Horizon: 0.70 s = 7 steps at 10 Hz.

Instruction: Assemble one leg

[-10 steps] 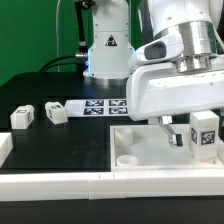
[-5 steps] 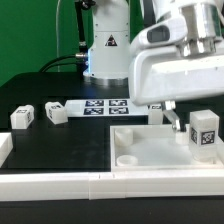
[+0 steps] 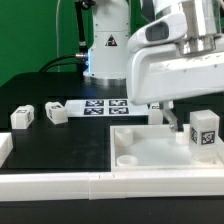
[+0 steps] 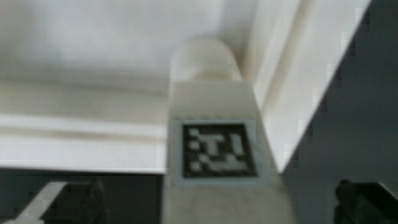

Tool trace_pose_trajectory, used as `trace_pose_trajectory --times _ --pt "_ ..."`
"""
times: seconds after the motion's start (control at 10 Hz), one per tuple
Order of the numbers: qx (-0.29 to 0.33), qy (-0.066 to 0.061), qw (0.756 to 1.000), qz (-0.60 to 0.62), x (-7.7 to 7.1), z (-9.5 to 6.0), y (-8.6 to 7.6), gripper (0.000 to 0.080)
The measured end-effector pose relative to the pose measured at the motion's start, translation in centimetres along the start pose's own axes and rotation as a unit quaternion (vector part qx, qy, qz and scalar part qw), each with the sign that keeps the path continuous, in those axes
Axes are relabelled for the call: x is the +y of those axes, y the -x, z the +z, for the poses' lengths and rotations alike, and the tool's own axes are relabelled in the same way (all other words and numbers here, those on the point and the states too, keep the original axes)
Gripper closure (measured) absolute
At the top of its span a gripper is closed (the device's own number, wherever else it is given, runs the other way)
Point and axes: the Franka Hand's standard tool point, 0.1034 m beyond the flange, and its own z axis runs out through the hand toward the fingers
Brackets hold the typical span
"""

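A white leg (image 3: 205, 130) with a black-and-white tag stands upright at the corner of the large white tray-like piece (image 3: 135, 132) on the exterior view's right. My gripper (image 3: 183, 116) hangs just above and around it, one dark finger (image 3: 169, 116) showing. In the wrist view the leg (image 4: 217, 110) lies between my two dark fingers (image 4: 71, 202), which stand wide apart and clear of its sides. The gripper (image 4: 217, 205) is open. The tray-like piece (image 4: 89, 60) fills the wrist view behind the leg. Two more legs (image 3: 22, 117) (image 3: 55, 112) lie on the black table at the exterior view's left.
The marker board (image 3: 104, 105) lies on the table behind the tray-like piece, in front of the robot base (image 3: 105, 50). A white rail (image 3: 60, 182) runs along the table's front edge. A round socket (image 3: 128, 158) shows in the tray-like piece's near corner.
My gripper has risen a little over the last second while the leg stays at the tray corner. Nothing else visibly moved in the last half second.
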Motion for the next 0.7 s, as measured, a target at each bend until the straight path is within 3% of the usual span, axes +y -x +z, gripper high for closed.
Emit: trace_pose_trajectory --times 0.1,0.3,0.5,0.7 --pt "-0.021 -0.004 1.0 0.007 0.36 0.04 -0.55 0.015" --pt "-0.113 -0.018 0.993 0.01 0.0 -0.16 -0.08 0.015" --pt "-0.109 -0.018 0.994 0.009 -0.07 0.06 -0.28 0.015" --pt "-0.109 -0.018 0.994 0.01 -0.02 0.06 -0.27 0.0414"
